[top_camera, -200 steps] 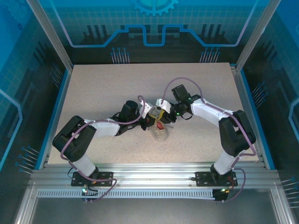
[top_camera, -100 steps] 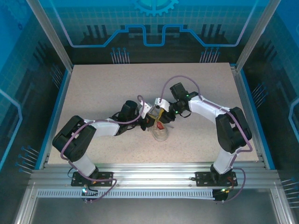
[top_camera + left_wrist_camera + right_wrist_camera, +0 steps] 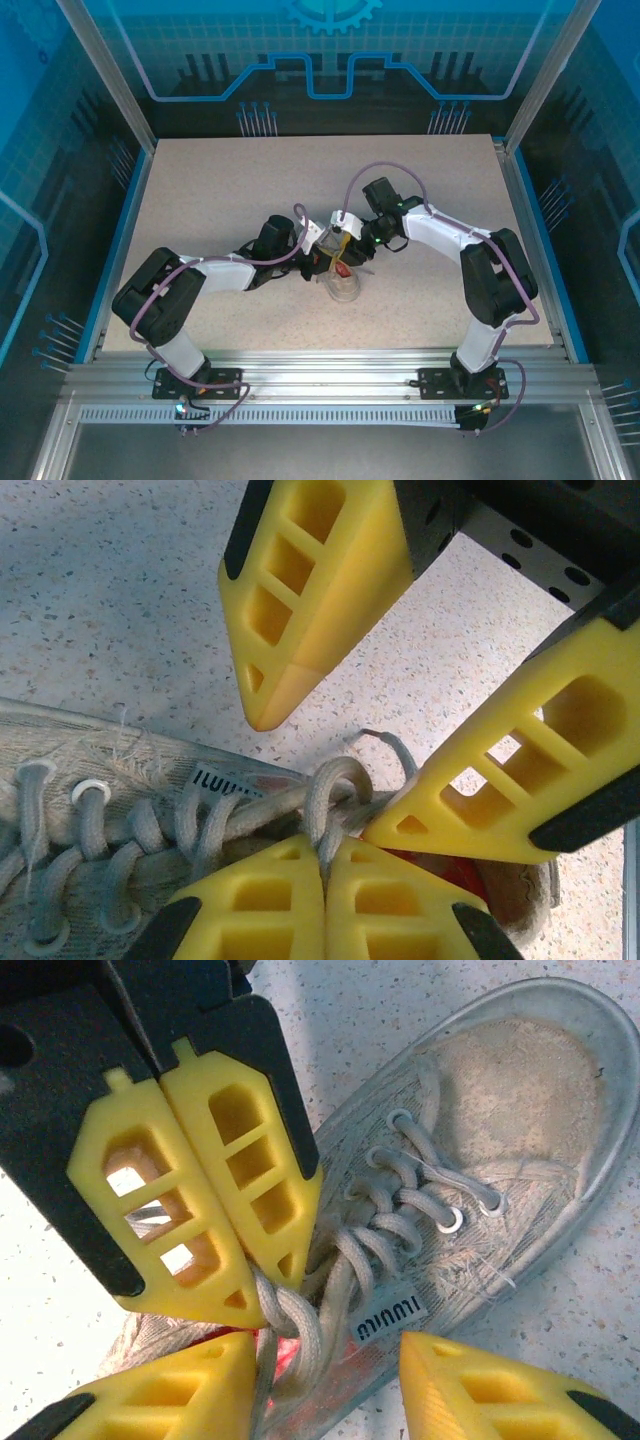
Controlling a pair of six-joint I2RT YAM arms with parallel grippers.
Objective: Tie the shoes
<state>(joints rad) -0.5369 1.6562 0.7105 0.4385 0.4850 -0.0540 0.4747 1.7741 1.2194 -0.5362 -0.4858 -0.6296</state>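
Near the middle of the speckled beige desk (image 3: 220,190) lies the small whitish-grey mesh sneaker (image 3: 344,288), its rounded toe pointing toward the far side and its opening toward the arms' bases. Both arms reach in over its laced middle from either side.

From the left wrist view, the sneaker (image 3: 80,750) lies along the lower left, and its thin white laces (image 3: 150,825) run through metal eyelets up to a loop beside the tongue label. The left end effector (image 3: 322,855) has its two yellow fingers pressed fully together, and that loop of lace is pinched between their tips. A red patch (image 3: 440,865) inside the shoe shows just beside these fingers.

The right wrist view shows the same grip from the other side: the left end effector (image 3: 268,1300) is clamped on the lace strands where they rise off the tongue. The right end effector (image 3: 328,1345) has its yellow fingers (image 3: 480,1390) spread partway apart, one on each side of the laces (image 3: 400,1200) near the label, and grips nothing. Its tips hang close above the shoe's opening, right beside the closed left fingers. The sneaker's toe cap (image 3: 500,1090) lies toward the upper right on the bare desk.
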